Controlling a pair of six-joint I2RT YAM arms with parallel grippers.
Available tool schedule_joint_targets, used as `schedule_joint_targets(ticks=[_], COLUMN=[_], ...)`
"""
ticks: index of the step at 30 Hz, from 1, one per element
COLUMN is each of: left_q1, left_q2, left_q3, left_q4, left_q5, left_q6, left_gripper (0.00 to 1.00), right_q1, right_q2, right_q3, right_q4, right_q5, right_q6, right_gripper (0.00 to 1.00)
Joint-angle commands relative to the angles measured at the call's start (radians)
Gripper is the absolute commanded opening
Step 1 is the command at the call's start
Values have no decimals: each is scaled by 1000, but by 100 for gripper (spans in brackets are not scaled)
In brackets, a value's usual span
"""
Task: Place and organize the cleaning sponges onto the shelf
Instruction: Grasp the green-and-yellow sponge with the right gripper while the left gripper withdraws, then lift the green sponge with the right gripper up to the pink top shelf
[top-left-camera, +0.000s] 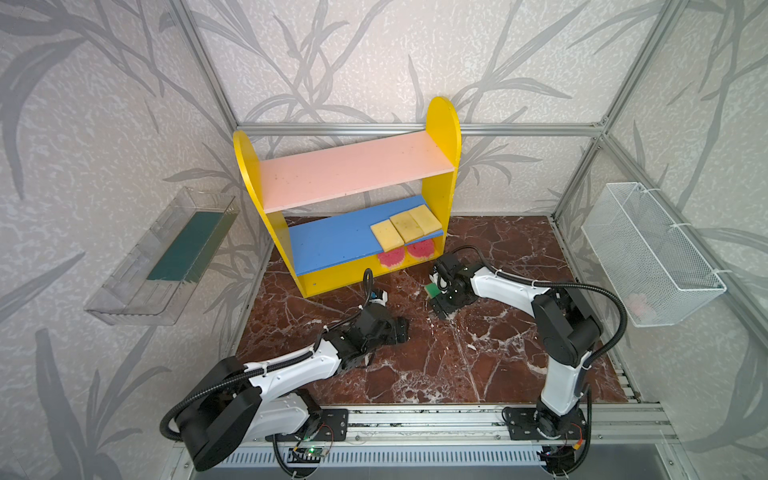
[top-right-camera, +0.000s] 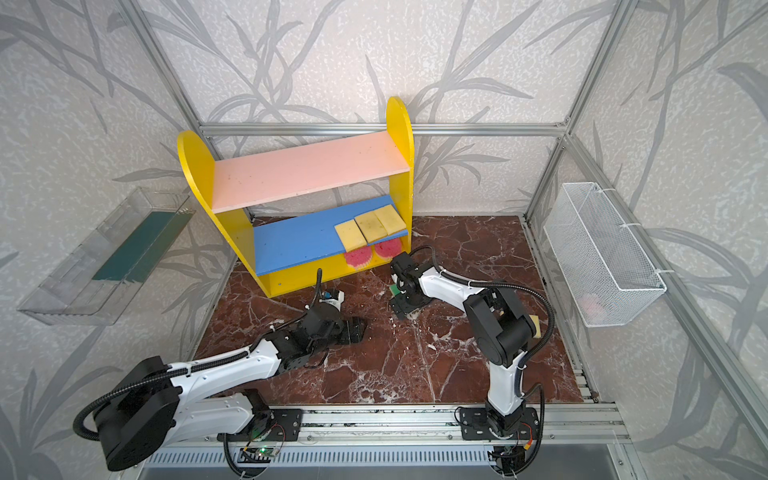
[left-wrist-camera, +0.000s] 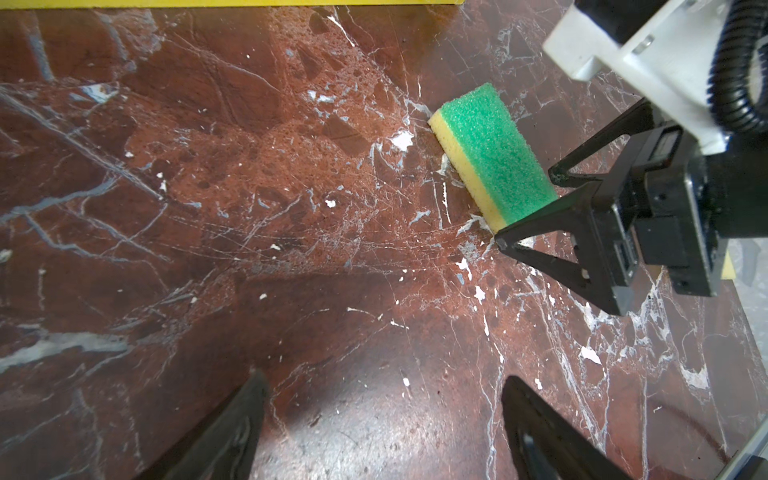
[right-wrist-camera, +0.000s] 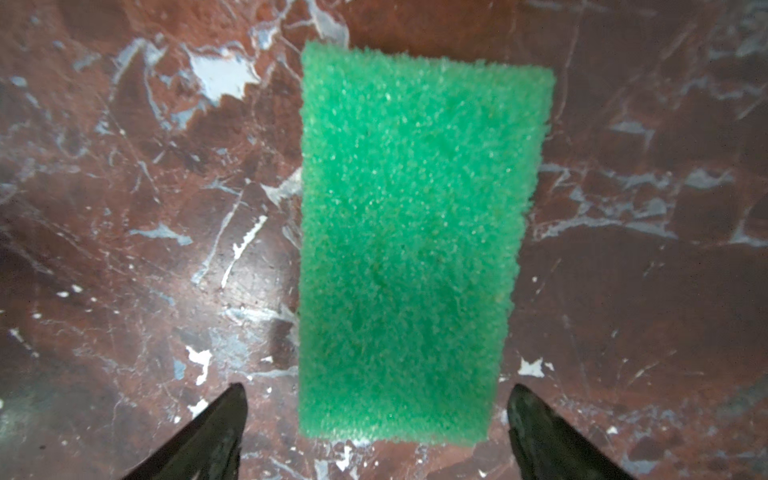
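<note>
the shelf (top-left-camera: 444, 137) is standing at the back with three yellow sponges (top-left-camera: 406, 225) lying on its blue board, while the right gripper (right-wrist-camera: 376, 419) is hovering wide open, gripping nothing, over the green sponge (right-wrist-camera: 411, 232) lying on the floor, and the left gripper (left-wrist-camera: 382, 419) is gaping empty nearby.

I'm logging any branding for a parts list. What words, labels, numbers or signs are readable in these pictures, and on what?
None can be read.
green-faced sponge: plain, no print.
shelf: plain boards, no lettering.
three yellow sponges and two pink sponges: no text visible.
circuit board by the left arm's base: any markings too small to read.
</note>
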Motion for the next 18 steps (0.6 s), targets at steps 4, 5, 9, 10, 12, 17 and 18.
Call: schedule_joint_targets(ticks=[4, 5, 9, 10, 12, 17, 18], left_q1=[15, 16, 21, 23, 24, 24, 26], left_q2=[5, 0, -10, -11, -12, -20, -24], left_q3=[-13, -15, -13, -13, -12, -7, -6], left_q4=[23, 23, 8, 6, 5, -11, -16], left_q5=[1, -2, -6, -6, -6, -4, -5], left_q6=[-10, -10, -7, -7, -11, -14, -14], left_gripper=[90, 90, 90, 90, 90, 90, 90], right_q1=[3, 3, -2, -4, -8, -9, -8], right_q2=[53, 56, 74, 80, 88, 82, 76], right_q3=[39, 38, 43, 47, 56, 56, 55], right_q4=[-26, -20, -16, -17, -23, -33, -38], right_q5=[13, 10, 5, 1, -2, -3, -4], right_q6=[3, 4, 8, 11, 13, 15, 16], right_gripper=[95, 95, 94, 93, 91, 78, 74])
